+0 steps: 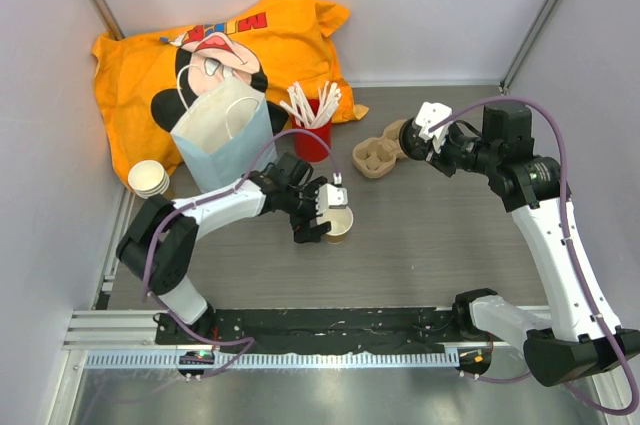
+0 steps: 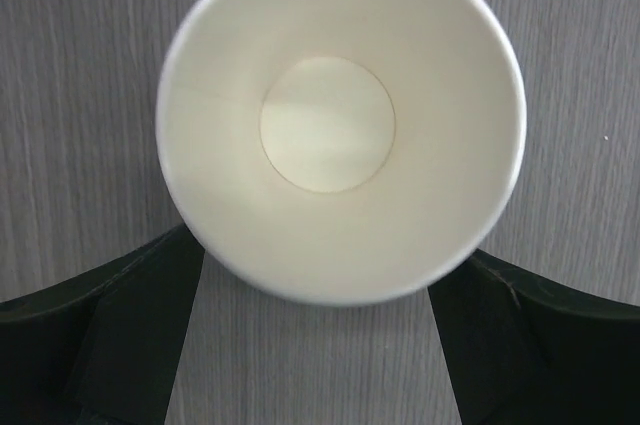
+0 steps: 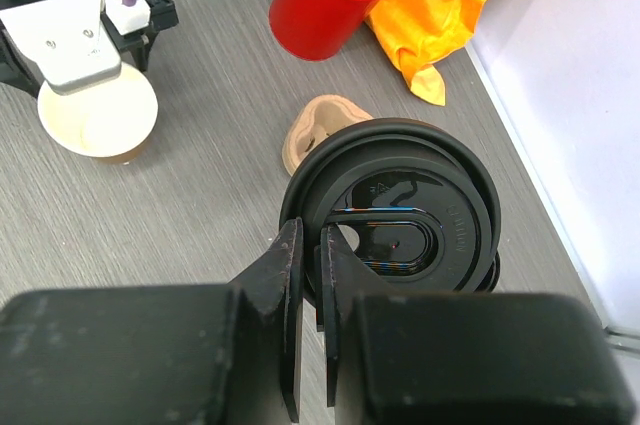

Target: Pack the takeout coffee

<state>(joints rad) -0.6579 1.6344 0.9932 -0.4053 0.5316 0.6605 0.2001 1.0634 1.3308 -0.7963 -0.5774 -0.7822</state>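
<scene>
The left end effector (image 1: 322, 211) is spread wide on both sides of the open paper cup (image 1: 339, 224), in the middle of the bench (image 1: 430, 245). The right end effector (image 3: 310, 245) pinches the black lid (image 3: 400, 210) by its rim, at the upper right. Hold the cup steady, bring the lid flat over it, then push down evenly.

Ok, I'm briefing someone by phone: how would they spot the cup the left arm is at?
Find the pale blue paper bag in front of the orange cloth. Nearer the arms and to its right, a brown paper cup stands at the left gripper's open jaws. Unlike the stacked cups by the left wall, it stands alone, lidless and empty.
</scene>
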